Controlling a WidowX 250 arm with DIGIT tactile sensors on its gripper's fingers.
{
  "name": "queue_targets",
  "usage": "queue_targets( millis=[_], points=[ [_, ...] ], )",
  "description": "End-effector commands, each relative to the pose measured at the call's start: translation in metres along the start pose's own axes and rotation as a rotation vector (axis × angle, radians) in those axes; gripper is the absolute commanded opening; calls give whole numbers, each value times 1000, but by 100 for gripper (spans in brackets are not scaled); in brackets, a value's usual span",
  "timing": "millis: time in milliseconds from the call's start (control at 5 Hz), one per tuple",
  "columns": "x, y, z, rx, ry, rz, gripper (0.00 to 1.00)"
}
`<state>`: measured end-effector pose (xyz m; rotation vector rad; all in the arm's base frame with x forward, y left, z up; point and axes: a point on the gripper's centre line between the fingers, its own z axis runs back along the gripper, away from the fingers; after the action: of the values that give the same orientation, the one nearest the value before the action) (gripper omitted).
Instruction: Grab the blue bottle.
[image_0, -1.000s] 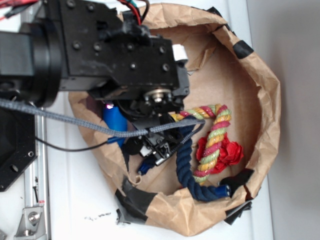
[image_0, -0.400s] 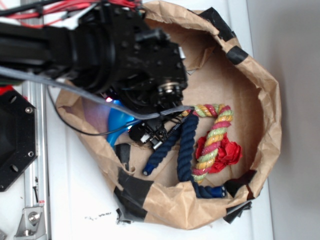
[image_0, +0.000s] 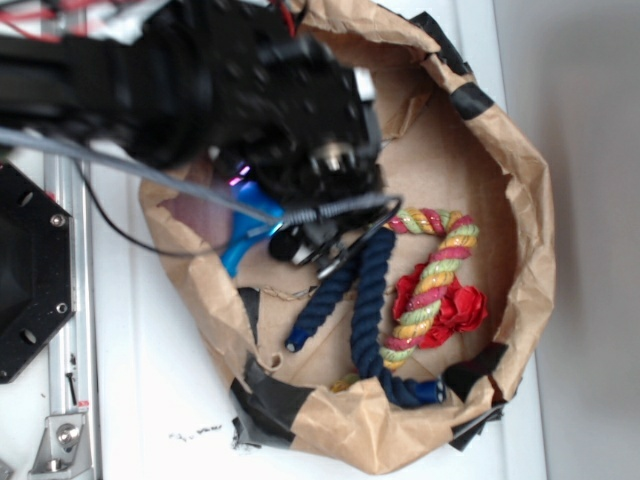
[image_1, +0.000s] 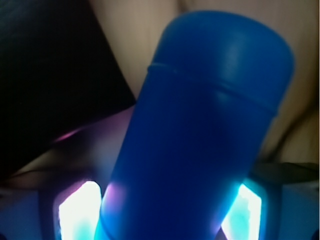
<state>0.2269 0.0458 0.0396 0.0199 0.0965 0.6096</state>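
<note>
Blue plastic fills the wrist view: the blue bottle (image_1: 200, 130) stands right in front of the camera, its flat base pointing up and away, a moulded ridge running just below the base. Two glowing finger pads (image_1: 77, 212) flank it low left and low right, each flush against the bottle's side, so the gripper (image_1: 160, 220) is pinching the bottle between its fingers. Tan paper shows behind the bottle; upper left of that view is dark.

Exterior view: the black arm (image_0: 200, 90) reaches in from the upper left over a brown paper bag (image_0: 520, 200) with its rim rolled down and patched with black tape (image_0: 270, 400). Only a small part of the blue bottle (image_0: 238, 250) shows here, at the bag's left inner wall, just under the wrist housing, with a pink-violet glow at the housing's edge. The gripper's fingertips show in part on either side of the bottle in this view.

Inside the bag, right of the bottle: a dark navy rope (image_0: 370, 300) in two strands, touching a multicoloured twisted rope (image_0: 435, 275) with a crumpled red thing under it. A grey braided cable (image_0: 150, 175) crosses from the left to the wrist. The bag sits on a white table (image_0: 150, 380); a metal rail (image_0: 65, 300) runs along the left.
</note>
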Motion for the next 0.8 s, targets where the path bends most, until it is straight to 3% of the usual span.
queue_targets(
  millis=[0, 200, 400, 600],
  points=[
    [15, -24, 75, -152, -293, -288, 0],
    [10, -37, 91, -164, -299, -357, 0],
    [3, -42, 98, -114, -289, -493, 0],
    [3, -37, 93, -109, -245, -480, 0]
  ],
)
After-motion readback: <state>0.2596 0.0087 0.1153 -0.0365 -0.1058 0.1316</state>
